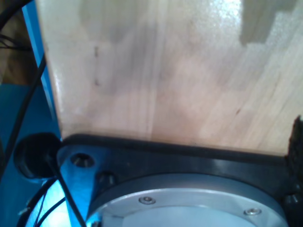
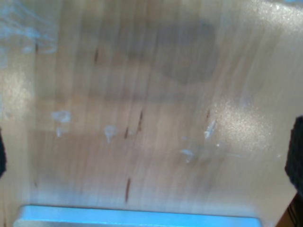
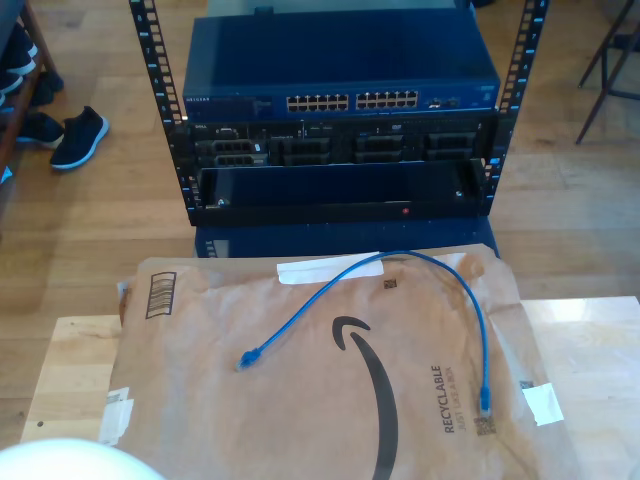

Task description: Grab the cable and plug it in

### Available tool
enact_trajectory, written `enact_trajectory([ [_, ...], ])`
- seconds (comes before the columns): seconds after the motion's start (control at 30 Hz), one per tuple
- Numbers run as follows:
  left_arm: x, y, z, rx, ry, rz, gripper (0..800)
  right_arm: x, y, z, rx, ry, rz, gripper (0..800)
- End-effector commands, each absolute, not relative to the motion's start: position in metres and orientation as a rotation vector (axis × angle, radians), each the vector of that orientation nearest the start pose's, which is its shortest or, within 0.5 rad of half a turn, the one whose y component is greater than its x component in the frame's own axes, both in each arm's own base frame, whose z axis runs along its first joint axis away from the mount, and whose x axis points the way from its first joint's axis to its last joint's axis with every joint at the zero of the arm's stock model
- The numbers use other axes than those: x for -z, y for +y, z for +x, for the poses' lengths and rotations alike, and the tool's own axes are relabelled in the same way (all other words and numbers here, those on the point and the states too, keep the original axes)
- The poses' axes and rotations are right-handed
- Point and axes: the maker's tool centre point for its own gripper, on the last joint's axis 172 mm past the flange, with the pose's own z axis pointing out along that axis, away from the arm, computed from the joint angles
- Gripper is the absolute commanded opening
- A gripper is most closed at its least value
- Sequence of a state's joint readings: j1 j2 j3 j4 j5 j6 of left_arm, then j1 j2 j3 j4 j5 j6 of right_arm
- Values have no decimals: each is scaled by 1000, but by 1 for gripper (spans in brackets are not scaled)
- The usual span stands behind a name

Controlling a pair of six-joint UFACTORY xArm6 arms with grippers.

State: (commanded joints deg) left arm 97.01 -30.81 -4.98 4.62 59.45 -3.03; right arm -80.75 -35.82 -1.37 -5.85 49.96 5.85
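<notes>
The cable [image 3: 400, 257] is a thin bright blue line lying loose on a brown paper mailer [image 3: 330, 400] in the exterior view. One plug [image 3: 247, 357] rests toward the exterior view's left and the other plug [image 3: 485, 404] toward its right, with the cable arching between them near the mailer's far edge. Beyond it, a blue network switch [image 3: 340, 90] with a row of ports [image 3: 352, 101] sits in a rack. My first gripper [image 1: 151, 142] hangs over bare wood and one dark fingertip [image 1: 298, 137] shows. My second gripper [image 2: 151, 156] is open over wood, with its fingertips [image 2: 296, 156] wide apart. Neither holds anything.
A wooden table [image 3: 590, 350] carries the mailer. The black rack [image 3: 340, 200] stands on the floor behind it, with an open bay under the switch. A white rounded arm part [image 3: 60, 462] sits at the exterior view's bottom left. A black base plate [image 1: 189, 158] and dark arm cables [image 1: 23, 109] appear below my first gripper.
</notes>
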Motion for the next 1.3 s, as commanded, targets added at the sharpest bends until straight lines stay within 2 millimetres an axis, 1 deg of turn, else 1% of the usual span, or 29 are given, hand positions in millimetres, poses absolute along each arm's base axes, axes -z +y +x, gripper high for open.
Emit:
enact_trajectory([
  [0.53,-30,122,-31,473,2122,1890,800,-25,-161,10,-337,2001,-2295,797],
  [0.67,-33,124,-32,480,2126,1884,800,-34,-172,11,-315,2012,-2316,796],
  [0.73,-41,127,-34,491,2125,1880,800,-42,-175,10,-311,2018,-2319,796],
  [0.77,-47,128,-35,502,2121,1875,800,-49,-179,10,-306,2024,-2321,796],
  [0.87,-74,132,-37,540,2114,1838,800,-72,-184,9,-342,2027,-2296,796],
  [0.93,-92,139,-38,560,2133,1804,800,-90,-187,9,-370,2024,-2280,796],
  [1.0,-106,148,-38,570,2188,1762,800,-104,-189,10,-386,2018,-2269,796],
  [1.07,-116,162,-36,561,2232,1756,800,-116,-193,21,-388,1980,-2313,796],
  [1.17,-128,170,-28,573,2235,1783,800,-130,-203,44,-357,1990,-2363,796],
  [1.23,-134,177,-17,559,2249,1790,800,-139,-209,65,-323,2016,-2388,797],
  [1.3,-143,185,-2,535,2257,1796,800,-147,-208,89,-295,2035,-2412,796],
])
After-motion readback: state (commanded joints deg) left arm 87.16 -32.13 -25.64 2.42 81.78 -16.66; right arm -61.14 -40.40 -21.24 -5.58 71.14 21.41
